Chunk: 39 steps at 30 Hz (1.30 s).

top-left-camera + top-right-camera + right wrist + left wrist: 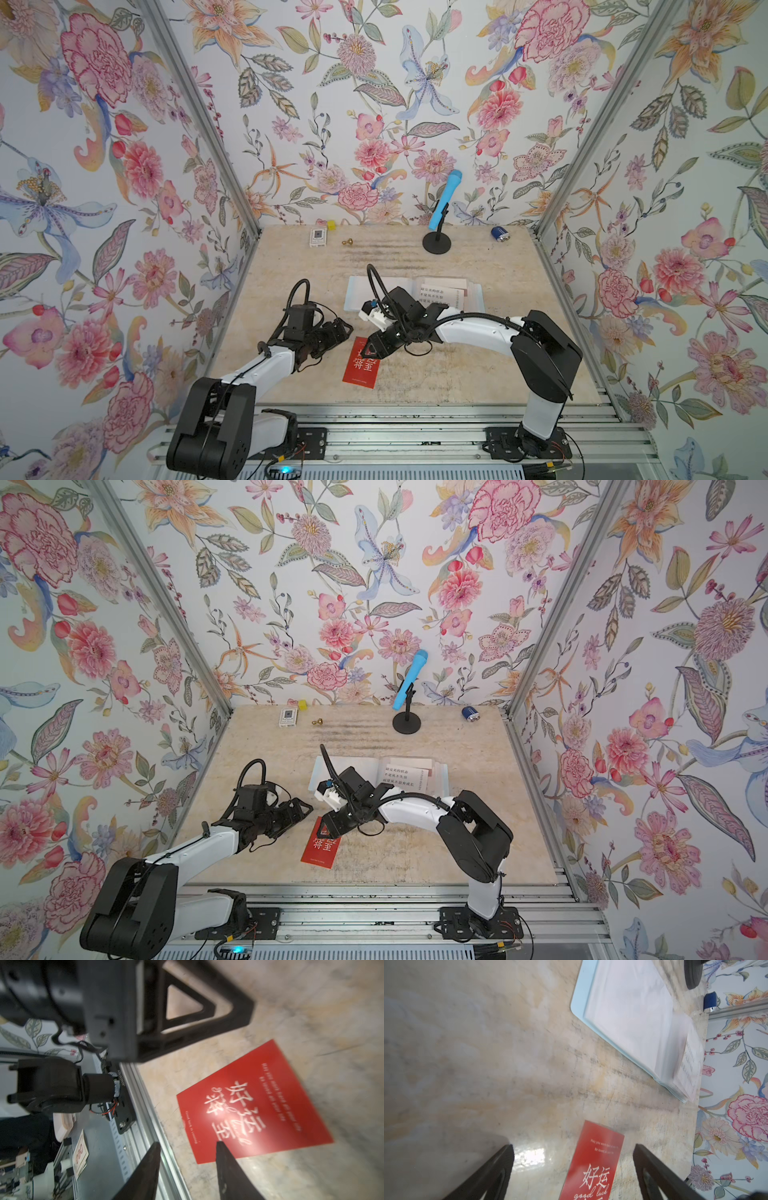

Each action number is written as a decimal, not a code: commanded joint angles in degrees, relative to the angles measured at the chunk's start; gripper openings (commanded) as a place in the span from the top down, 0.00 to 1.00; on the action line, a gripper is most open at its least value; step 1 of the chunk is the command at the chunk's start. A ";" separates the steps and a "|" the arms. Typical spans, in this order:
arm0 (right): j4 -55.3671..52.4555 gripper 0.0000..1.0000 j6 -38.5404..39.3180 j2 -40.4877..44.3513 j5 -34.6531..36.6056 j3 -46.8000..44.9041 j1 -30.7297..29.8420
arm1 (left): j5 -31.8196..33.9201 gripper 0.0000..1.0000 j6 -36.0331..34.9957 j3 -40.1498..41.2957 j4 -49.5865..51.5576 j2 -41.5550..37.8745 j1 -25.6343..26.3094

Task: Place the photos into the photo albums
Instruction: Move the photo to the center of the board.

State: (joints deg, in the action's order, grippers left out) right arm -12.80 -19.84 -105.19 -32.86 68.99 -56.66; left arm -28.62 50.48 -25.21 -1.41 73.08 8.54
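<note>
Red card flat on glossy worktop, right pincer half-open over it, left pincer wide: may skid, not lift

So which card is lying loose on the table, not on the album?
The red card with white Chinese lettering, flat on the table; the pale printed cards rest on the open blue album.

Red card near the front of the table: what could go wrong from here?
1. The red card lies flat on the table, so the open right end effector may just slide it toward the front rail instead of lifting an edge.
2. The left end effector, also open, sits close beside it; the two could collide over the card.
</note>
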 commanded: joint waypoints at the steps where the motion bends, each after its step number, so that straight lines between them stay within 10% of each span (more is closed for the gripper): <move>1: -3.64 0.54 1.12 -2.45 -1.20 -0.11 -4.24 | 1.45 0.06 -2.82 -1.02 1.37 1.67 -3.72; 15: -3.55 0.54 0.70 -11.91 4.71 3.97 -8.14 | 3.00 0.06 -2.67 1.39 1.30 -4.28 -6.60; 22: -0.38 0.54 -2.13 -13.24 13.10 3.87 -3.77 | 3.88 0.06 -2.66 1.93 1.37 -5.08 -6.60; 39: 5.41 0.54 -5.44 -7.85 7.07 6.16 9.84 | 0.76 0.15 -2.35 4.32 0.36 -7.37 -6.17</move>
State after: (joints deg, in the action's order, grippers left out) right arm -7.38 -24.51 -116.64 -25.26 75.94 -50.41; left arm -26.85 48.84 -21.74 -1.17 66.39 2.26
